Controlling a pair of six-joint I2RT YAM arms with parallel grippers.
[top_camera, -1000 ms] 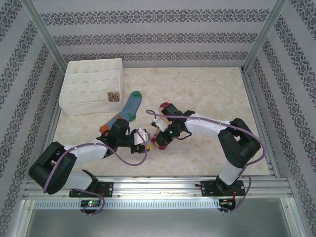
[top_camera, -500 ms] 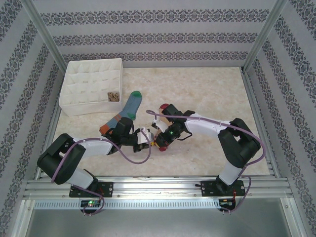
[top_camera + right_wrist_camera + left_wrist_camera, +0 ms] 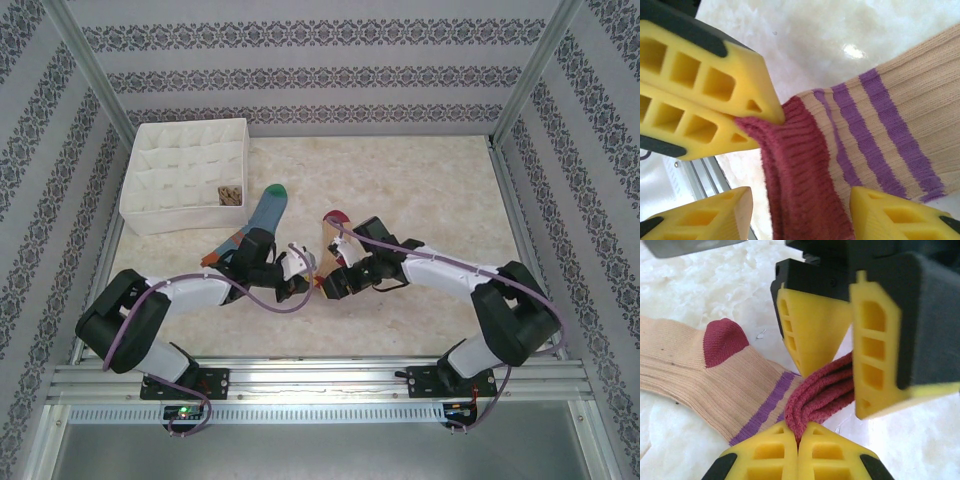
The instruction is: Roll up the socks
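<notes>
The tan sock (image 3: pixel 333 228) with maroon toe, heel and cuff and purple stripes lies mid-table. My left gripper (image 3: pixel 799 434) is shut on the edge of its maroon cuff (image 3: pixel 815 397). My right gripper (image 3: pixel 800 202) stands open, its fingers (image 3: pixel 892 215) astride the same cuff (image 3: pixel 797 170) without pinching it. From above, the left gripper (image 3: pixel 305 264) and right gripper (image 3: pixel 333 281) meet at the sock's near end. The blue sock (image 3: pixel 265 212) with a green toe lies flat to the left, partly under my left arm. An argyle sock (image 3: pixel 230 193) sits rolled in the box.
The white compartment box (image 3: pixel 185 170) stands at the back left. Metal frame rails (image 3: pixel 300 378) run along the near edge, and patterned walls close in the marble tabletop (image 3: pixel 420 190) on three sides.
My left gripper moved right to the tan sock and closed on its maroon cuff. My right gripper let go of the cuff and opened, and its arm swung outward to the right.
</notes>
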